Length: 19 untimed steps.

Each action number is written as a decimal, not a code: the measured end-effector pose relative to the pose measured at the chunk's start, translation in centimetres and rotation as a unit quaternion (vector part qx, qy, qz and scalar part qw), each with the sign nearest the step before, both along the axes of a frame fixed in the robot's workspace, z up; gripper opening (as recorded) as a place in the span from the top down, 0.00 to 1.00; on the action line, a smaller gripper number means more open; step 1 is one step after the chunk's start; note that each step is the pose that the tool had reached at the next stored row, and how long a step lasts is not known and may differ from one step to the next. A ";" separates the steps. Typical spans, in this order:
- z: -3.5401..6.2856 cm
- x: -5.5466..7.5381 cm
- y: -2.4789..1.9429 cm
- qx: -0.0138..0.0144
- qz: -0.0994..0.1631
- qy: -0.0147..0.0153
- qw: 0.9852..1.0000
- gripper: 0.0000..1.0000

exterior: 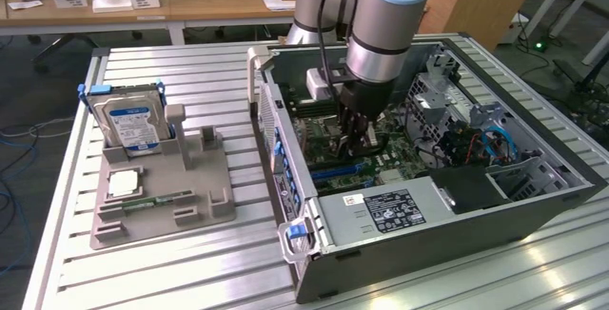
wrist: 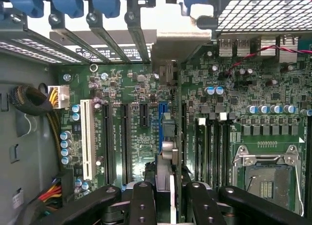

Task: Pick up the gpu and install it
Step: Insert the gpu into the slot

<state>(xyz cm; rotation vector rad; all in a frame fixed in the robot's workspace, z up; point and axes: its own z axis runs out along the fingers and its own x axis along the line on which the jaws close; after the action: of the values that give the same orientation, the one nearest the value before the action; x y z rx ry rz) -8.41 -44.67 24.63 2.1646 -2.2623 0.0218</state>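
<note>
My fingers pinch the gpu edge-on over the blue slot at twelve o'clock. I'd keep it square, bracket meeting the rear opening, and press evenly.

Even, bright overhead lighting; glare streaks the slatted metal table in the exterior view. In the wrist view, the gripper fingers appear dark and soft, and the case wall overexposes

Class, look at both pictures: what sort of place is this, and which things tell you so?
Probably a robotics lab or workshop set up for computer assembly. A robot arm reaches into an open computer case on a slatted metal bench, a grey parts holder carries a hard drive, and cluttered desks stand behind.
</note>
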 end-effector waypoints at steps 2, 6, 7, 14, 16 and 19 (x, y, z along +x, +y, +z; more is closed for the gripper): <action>-0.05 -0.1 -0.02 0.000 0.000 0.000 1.000 0.72; -0.21 -0.2 -0.07 0.000 0.000 0.000 1.000 0.72; -0.24 -0.2 -0.13 0.000 0.000 0.000 1.000 0.72; -0.55 -0.4 -0.32 0.000 0.000 0.000 1.000 0.72; -0.63 -0.5 -0.33 0.000 0.000 0.000 1.000 0.72; -0.71 -0.5 -0.53 0.000 0.000 0.000 1.000 0.72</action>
<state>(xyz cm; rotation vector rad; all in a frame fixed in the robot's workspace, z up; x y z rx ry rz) -8.90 -45.20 23.92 2.1646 -2.2620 0.0217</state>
